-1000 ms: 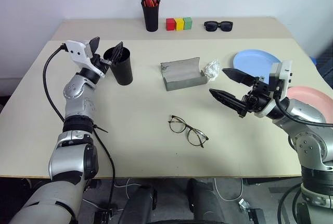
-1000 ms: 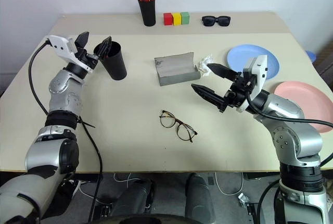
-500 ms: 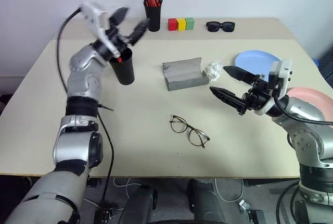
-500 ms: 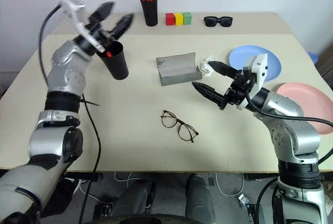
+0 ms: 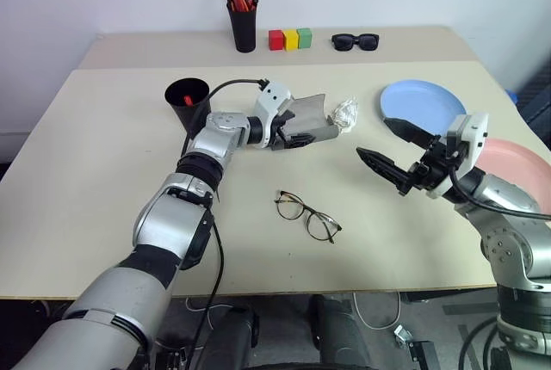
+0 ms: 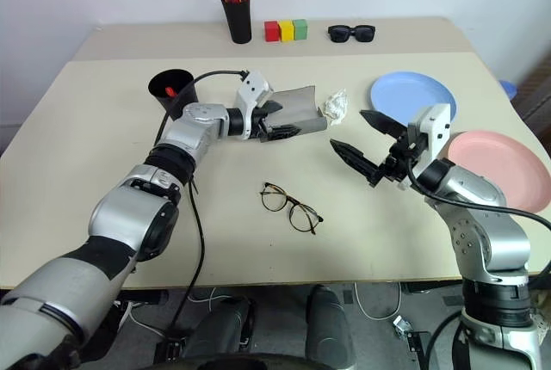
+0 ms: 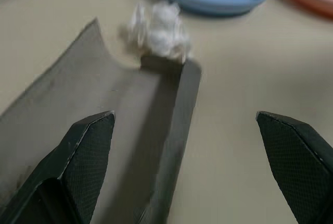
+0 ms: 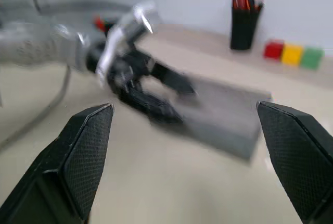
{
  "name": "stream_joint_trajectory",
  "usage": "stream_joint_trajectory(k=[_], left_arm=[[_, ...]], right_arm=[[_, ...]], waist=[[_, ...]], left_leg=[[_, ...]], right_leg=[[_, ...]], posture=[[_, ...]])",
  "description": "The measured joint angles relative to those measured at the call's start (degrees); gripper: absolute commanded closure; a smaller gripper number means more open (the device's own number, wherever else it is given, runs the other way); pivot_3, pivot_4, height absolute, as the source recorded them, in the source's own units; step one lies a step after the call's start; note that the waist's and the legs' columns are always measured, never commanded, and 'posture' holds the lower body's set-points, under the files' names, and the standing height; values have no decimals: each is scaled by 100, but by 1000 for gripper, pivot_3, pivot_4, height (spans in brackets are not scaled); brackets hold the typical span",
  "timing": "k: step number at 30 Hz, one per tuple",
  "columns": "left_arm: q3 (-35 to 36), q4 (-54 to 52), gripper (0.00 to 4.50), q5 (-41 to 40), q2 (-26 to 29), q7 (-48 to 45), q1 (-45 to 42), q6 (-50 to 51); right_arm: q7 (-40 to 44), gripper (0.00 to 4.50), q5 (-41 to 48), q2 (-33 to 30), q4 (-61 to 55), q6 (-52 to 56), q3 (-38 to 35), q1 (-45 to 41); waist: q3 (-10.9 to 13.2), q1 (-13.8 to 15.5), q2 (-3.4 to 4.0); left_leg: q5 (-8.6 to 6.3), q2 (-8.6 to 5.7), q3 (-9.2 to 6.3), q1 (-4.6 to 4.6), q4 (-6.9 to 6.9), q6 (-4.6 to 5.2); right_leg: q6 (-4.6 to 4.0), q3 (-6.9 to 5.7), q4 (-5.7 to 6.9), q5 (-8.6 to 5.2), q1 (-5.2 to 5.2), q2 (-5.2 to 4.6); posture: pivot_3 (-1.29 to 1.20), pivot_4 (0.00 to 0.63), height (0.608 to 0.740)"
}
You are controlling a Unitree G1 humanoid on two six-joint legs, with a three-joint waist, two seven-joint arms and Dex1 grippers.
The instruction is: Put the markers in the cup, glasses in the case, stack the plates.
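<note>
Two grippers, both with jaws spread wide and holding nothing. We note the left gripper (image 5: 297, 129) at the open grey case (image 5: 320, 125), one finger over its trough. Right gripper (image 5: 392, 151) hangs above the table (image 5: 103, 172), right of the glasses (image 5: 308, 215). Red marker (image 5: 187, 100) stands in the cup (image 5: 188, 103). Blue plate (image 5: 422, 105) and pink plate (image 5: 516, 159) lie apart, unstacked.

Both arms extended, left pincer (image 5: 297, 130) and right pincer (image 5: 386, 148) agape.

Bare tabletop (image 5: 103, 181) around the glasses (image 5: 308, 215); crumpled paper (image 5: 346, 113) touching the case (image 5: 312, 120).
</note>
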Motion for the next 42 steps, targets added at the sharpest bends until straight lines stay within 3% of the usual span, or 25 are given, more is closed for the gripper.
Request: stream_joint_trajectory(k=[6, 9, 16, 25, 38, 42], left_arm=[[-32, 341, 39, 240, -213, -116, -29, -56], [-38, 360, 767, 334, -238, -222, -43, -55], [-32, 396, 4369, 440, -214, -313, -59, -8], [-28, 400, 4449, 479, -101, -660, -58, 50], [-59, 276, 4449, 484, 1238, -3420, -47, -789], [-192, 280, 4449, 697, 1405, -3696, 69, -1465]], right_arm=[[-178, 0, -322, -66, -3, -44, -149, 387], [-223, 0, -370, -65, -22, -96, -160, 389], [-239, 0, -468, -63, -56, -171, -132, 333], [-209, 0, -541, -62, -39, -204, -74, 184], [-105, 0, -647, -61, 59, -271, 62, 32], [-80, 0, -647, -61, 80, -306, 87, -37]], waist=[[0, -15, -1], [0, -21, -1], [0, -6, -1], [0, -14, 0], [0, -16, 0], [0, -11, 0]], left_leg=[[0, 0, 1, 1, 2, 0], [0, 1, 2, 3, 1, 0], [0, 0, 2, 1, 3, 0], [0, 0, 2, 3, 3, 0], [0, 0, 2, 1, 5, 0], [0, 0, 2, 0, 7, 0]], right_leg=[[0, 2, 0, 0, 0, 0], [1, 2, 1, 0, 0, 0], [0, 2, 1, 0, 1, 0], [0, 3, 3, 0, 1, 0], [-1, 2, 5, 0, 0, 0], [-1, 3, 5, 1, 0, 0]], posture=[[0, 150, 740], [0, 150, 740], [0, 150, 740], [0, 150, 740], [0, 150, 740], [0, 150, 740]])
